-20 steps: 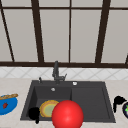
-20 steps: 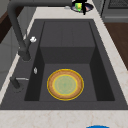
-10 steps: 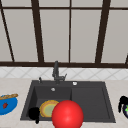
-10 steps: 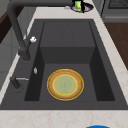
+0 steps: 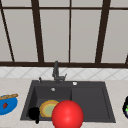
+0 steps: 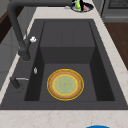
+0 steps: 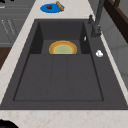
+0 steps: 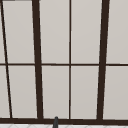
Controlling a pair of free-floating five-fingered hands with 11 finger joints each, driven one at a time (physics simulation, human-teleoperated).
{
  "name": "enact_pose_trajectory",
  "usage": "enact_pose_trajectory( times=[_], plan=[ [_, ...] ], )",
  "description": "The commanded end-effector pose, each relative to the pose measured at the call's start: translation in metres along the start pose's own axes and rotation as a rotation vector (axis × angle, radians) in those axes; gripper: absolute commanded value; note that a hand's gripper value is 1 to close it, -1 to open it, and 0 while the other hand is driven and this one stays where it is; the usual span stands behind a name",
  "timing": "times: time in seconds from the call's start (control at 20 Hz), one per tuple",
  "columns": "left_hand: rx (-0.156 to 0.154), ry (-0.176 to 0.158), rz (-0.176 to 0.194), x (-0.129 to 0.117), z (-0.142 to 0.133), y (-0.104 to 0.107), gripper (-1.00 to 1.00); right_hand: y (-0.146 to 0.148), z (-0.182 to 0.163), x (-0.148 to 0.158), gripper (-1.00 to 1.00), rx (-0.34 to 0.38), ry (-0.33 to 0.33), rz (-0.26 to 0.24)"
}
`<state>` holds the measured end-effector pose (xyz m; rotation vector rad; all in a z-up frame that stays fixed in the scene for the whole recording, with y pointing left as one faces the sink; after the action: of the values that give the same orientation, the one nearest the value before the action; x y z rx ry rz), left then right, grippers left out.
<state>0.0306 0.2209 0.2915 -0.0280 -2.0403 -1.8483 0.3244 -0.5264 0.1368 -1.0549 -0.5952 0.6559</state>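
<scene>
A black robot hand (image 5: pixel 33 113), the left one, is hovering at the front-left corner of the dark sink (image 5: pixel 90 100); whether its fingers are spread or curled cannot be told. Just beside it, a yellow-rimmed green plate (image 6: pixel 65 84) is lying flat in the left basin. A red ball (image 5: pixel 67 114) is sitting at the sink's front edge. A blue plate (image 7: pixel 52 7) is resting on the bench's left end.
</scene>
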Motion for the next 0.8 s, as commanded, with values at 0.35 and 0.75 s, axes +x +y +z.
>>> enact_pose_trajectory(
  times=[0.35, 0.75],
  plan=[
    [0.000, 0.000, 0.000, 0.000, 0.000, 0.000, 0.00, -0.007, -0.028, -0.038, -1.00, 0.035, -0.075, 0.023],
    [0.000, 0.000, 0.000, 0.000, 0.000, 0.000, 0.00, -0.002, -0.054, -0.056, -1.00, 0.117, -0.134, -0.002]
  ],
)
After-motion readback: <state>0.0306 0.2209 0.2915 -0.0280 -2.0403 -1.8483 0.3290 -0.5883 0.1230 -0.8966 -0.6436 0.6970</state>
